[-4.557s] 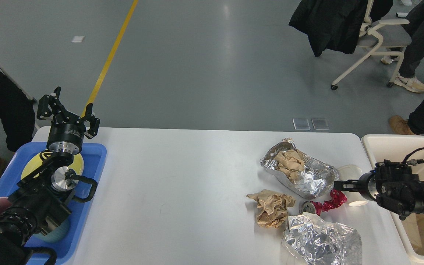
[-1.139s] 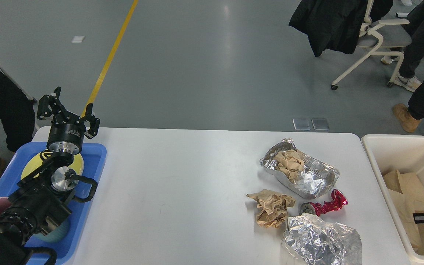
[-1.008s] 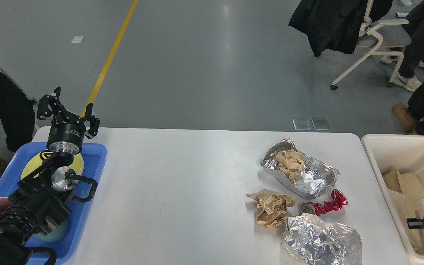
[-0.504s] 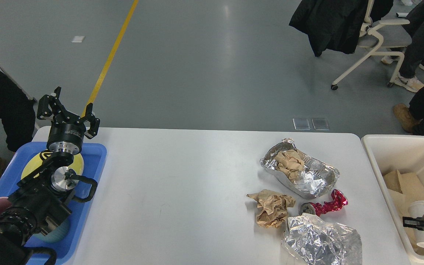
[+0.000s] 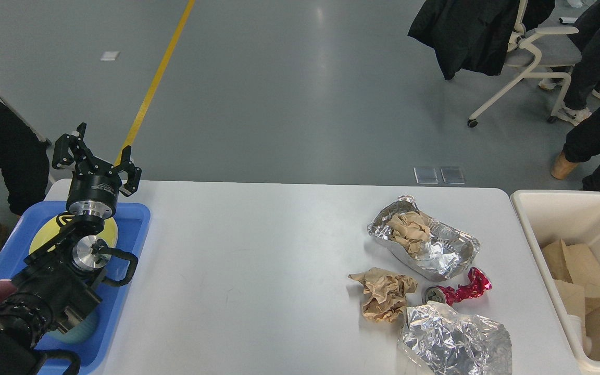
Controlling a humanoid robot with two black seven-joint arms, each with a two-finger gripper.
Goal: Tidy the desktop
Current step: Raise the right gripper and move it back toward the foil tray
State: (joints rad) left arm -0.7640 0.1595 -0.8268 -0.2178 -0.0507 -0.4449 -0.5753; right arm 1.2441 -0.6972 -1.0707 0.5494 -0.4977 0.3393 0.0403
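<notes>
Big white table with rubbish on its right side

The smooth white desktop (image 5: 258, 271) with round corners fills the middle, between a blue plastic tray (image 5: 136, 229) and a cream bin (image 5: 550, 203). Crumpled silver foil (image 5: 453, 341) and brown paper (image 5: 383, 294) lie on it. The left gripper (image 5: 96, 156) is wide open, holding nothing. Only a small black bit shows at the right edge, so the right gripper's state cannot be told.

The counter (image 5: 258, 271) is seen as a wide, smooth white slab with rounded corners, lying flat across the view. Its left and middle are bare; crumpled litter is gathered on its right part, toward the near edge.
</notes>
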